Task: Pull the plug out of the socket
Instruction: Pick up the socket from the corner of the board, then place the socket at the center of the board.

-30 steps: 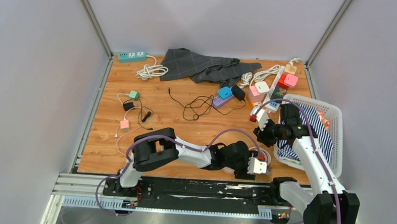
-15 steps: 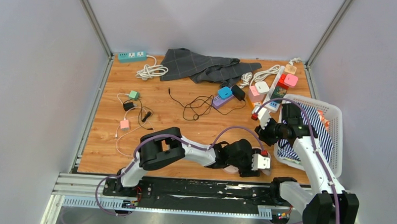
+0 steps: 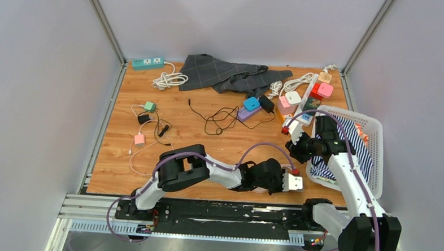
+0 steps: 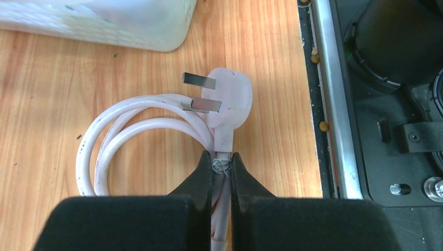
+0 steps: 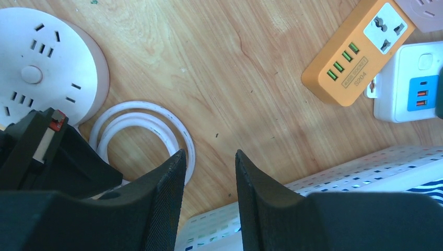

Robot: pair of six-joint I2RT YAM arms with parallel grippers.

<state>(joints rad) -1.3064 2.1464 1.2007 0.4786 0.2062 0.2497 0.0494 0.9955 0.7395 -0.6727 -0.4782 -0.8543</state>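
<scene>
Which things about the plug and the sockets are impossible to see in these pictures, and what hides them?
- Top view: the white plug cannot be made out; the left hand and its wrist cover it.
- Left wrist view: the cable runs under the hand and off the bottom edge, so where it ends is unseen.
- Right wrist view: the round socket is cut off by the picture's edge.

The work surface was a table (image 3: 175, 101) with a wood-grain top in orange-brown. Three plain walls enclosed it: a back wall (image 3: 235, 24), a left wall (image 3: 33, 123) and a right wall (image 3: 425, 83), all pale lilac-grey. Slanted metal posts (image 3: 104, 23) marked the two rear corners. An aluminium rail (image 3: 92, 207) ran along the near edge, above a grey metal floor (image 3: 203, 246). Lighting was even and diffuse.
</scene>
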